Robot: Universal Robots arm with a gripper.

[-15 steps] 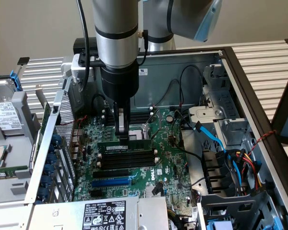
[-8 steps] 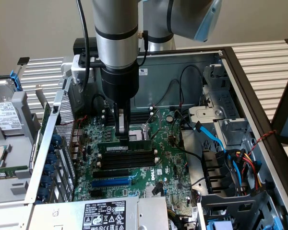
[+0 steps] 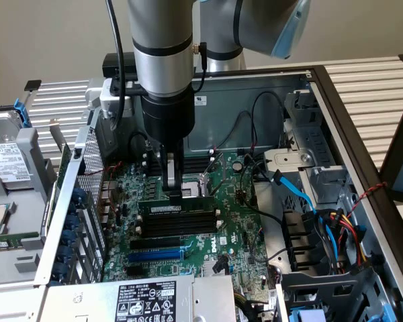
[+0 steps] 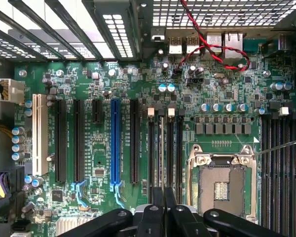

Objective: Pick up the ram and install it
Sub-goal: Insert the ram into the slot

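Arm vertical over motherboard point(image 3: 236, 225); claw point(image 3: 176, 192) narrow, pinching ram point(image 3: 178, 209) at black slots point(image 3: 178, 226).

Exterior cam: off the arm point(image 3: 162, 47), high and outside the open case point(image 3: 336, 94), looking down at a slant across the board point(image 3: 235, 228). Mid range, so it takes in most of the case, with the gripper point(image 3: 174, 194) seen side-on and the rear grille point(image 3: 87, 178) at the exterior view's left. Wrist cam: sits just behind the gripper, faces straight down onto the board, much closer. The 2 views overlap on the black slots point(image 4: 175, 153), blue slot point(image 4: 115, 143), socket point(image 4: 222, 182) and red-black wire point(image 4: 207, 47).
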